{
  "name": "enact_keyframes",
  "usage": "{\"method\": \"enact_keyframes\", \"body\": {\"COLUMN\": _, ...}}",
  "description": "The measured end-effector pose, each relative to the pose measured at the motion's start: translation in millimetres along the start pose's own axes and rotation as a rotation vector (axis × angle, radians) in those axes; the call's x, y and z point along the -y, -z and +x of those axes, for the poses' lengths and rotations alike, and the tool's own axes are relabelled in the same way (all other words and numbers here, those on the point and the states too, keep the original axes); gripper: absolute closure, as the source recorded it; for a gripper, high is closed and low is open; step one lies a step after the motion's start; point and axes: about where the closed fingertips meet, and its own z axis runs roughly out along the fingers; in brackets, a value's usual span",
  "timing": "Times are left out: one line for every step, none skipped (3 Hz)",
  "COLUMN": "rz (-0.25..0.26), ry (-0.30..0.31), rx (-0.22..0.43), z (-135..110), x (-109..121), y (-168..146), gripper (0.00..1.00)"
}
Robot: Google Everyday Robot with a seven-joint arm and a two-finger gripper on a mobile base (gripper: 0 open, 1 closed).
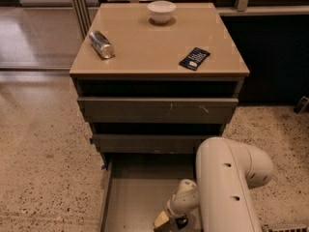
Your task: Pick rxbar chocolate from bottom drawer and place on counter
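The bottom drawer (126,204) is pulled open below the two shut drawers, and its flat grey floor shows. My gripper (168,221) reaches down into it near the bottom edge of the view, at the end of the white arm (227,187). A small dark bit (182,222) sits at the gripper's tip; I cannot tell what it is, or whether the rxbar chocolate is in the drawer. The tan counter (145,47) is the cabinet's top.
On the counter stand a white bowl (161,10) at the back, a silver can (101,44) lying at the left, and a wider black packet with a white label (194,58) at the right front. Speckled floor lies to the left. A dark wall is to the right.
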Motion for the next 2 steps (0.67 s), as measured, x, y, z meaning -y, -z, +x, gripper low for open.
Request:
{"method": "enact_keyframes", "body": {"rz": 0.040, "ry": -0.078, "rx": -0.016, "z": 5.2, "x": 29.4, "y": -4.0, "gripper": 0.00}}
{"method": "enact_keyframes", "body": {"rz": 0.034, "ry": -0.077, "rx": -0.037, "z": 9.9, "x": 25.1, "y": -12.8, "gripper": 0.00}}
